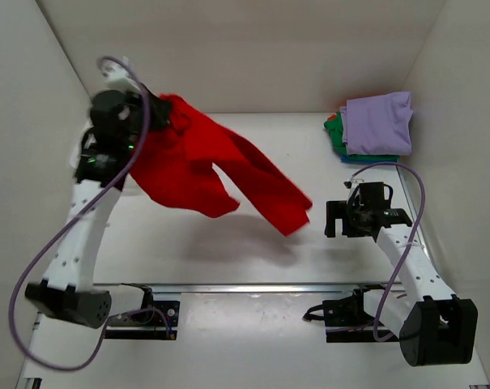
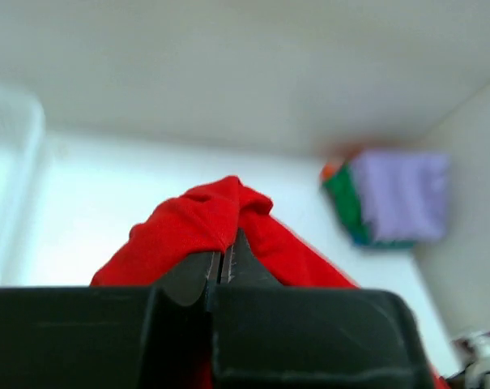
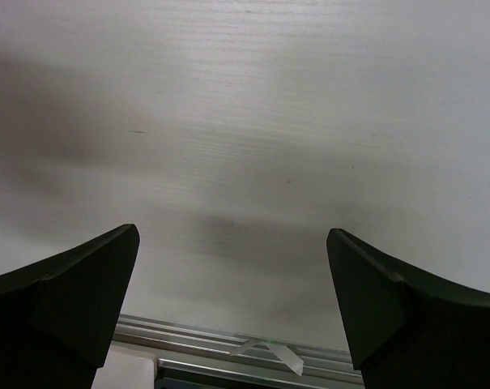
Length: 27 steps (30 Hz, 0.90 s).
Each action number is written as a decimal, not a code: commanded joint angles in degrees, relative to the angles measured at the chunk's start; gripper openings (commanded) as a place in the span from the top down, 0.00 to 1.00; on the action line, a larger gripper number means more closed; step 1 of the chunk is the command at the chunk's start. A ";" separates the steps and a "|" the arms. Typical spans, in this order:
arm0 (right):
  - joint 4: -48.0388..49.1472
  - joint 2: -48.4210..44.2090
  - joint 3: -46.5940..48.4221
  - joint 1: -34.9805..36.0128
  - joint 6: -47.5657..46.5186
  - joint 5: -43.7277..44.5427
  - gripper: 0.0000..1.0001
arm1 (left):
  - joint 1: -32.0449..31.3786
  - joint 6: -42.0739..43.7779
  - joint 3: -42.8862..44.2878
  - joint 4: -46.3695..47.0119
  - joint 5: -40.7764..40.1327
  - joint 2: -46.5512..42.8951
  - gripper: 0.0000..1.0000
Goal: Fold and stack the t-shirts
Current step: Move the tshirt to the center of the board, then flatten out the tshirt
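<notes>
Our left claw held the red t-shirt aloft
We saw it pinched shut on the cloth above the surface; the right claw gaped empty, with folded t-shirts stacked far right.

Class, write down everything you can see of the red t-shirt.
The red t-shirt is bright, plain, soft cloth, unfolded and crumpled. The shut left gripper pinches a bunched fold and holds it up over the table, left of centre. It drapes down rightward in two hanging lobes. Whether its lowest tip touches the table is unclear.
</notes>
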 commanded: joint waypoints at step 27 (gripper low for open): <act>19.87 3.94 -12.36 19.16 26.57 -12.31 0.13 | -7.47 -9.13 -62.87 -14.19 5.27 -6.64 0.12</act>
